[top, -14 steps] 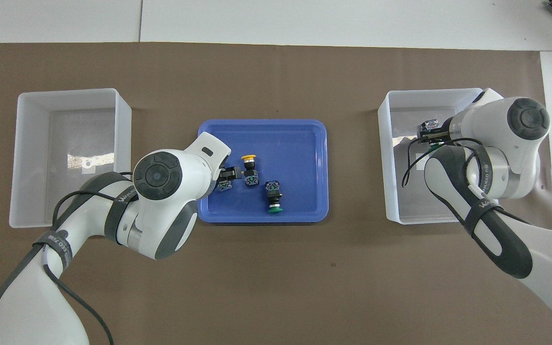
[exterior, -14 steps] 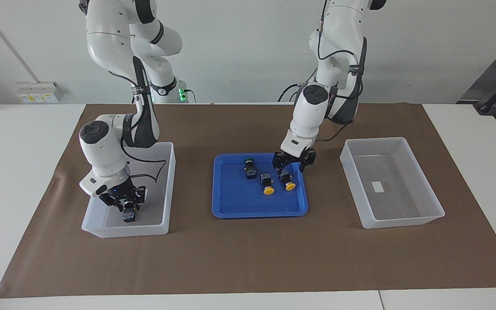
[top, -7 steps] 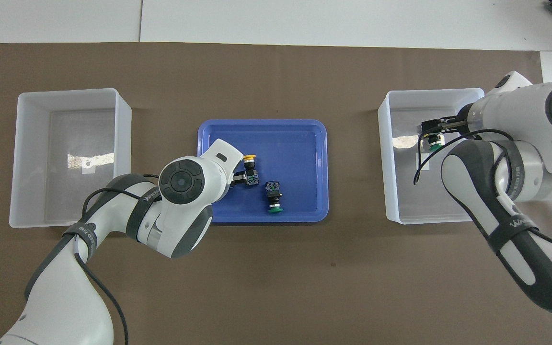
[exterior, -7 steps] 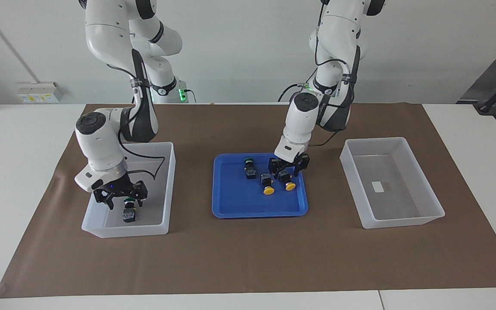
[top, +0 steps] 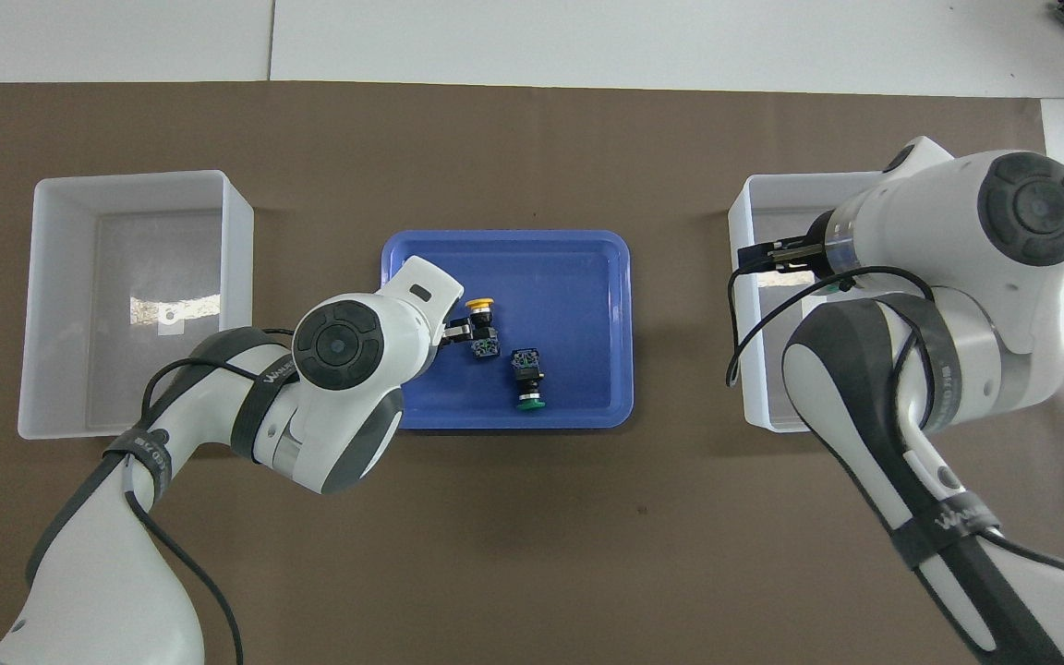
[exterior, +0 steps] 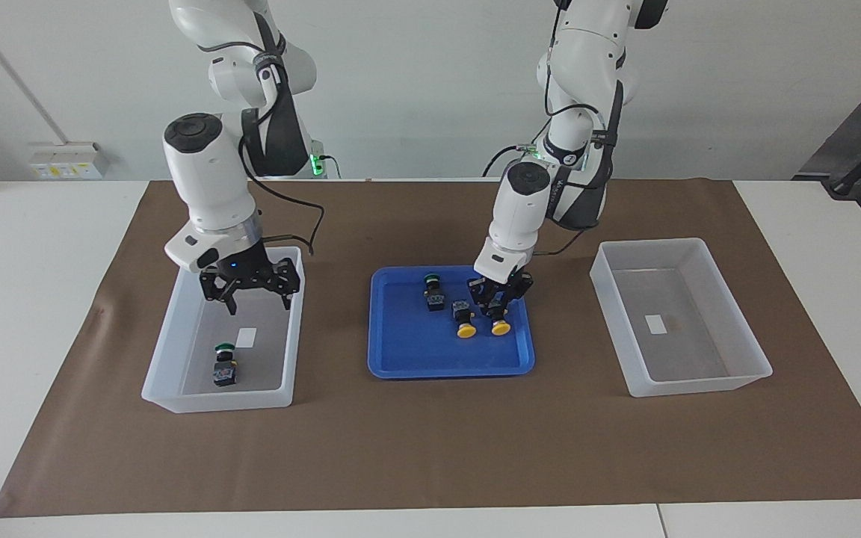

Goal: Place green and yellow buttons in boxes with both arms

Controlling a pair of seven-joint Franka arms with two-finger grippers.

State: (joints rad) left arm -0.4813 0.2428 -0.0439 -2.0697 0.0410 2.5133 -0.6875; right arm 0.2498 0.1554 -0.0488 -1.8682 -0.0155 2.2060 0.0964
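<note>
Counter: white, with a brown mat; clock hours below are read on the facing view, from the blue tray.
Step in hand: I judge one button delivered and the second pick under way.
Left claw: down in the tray at its three o'clock edge, pinched narrow on the black body of the gripped yellow button.
Right claw: wide and empty, raised over the twelve o'clock half of the filled box, which sits at nine o'clock.
Dropped green button: lies on that box's floor toward six o'clock.
Left in tray: second yellow button near the middle, tray green button at eleven o'clock.
Empty box: at three o'clock.
Next move: lift my left claw straight up, clear of the second yellow button just beside it, then carry across to the empty box.
Changed: a second ago my right claw was low in its box with the green button between its fingers; now it is up and spread. My left claw has come down and narrowed.
</note>
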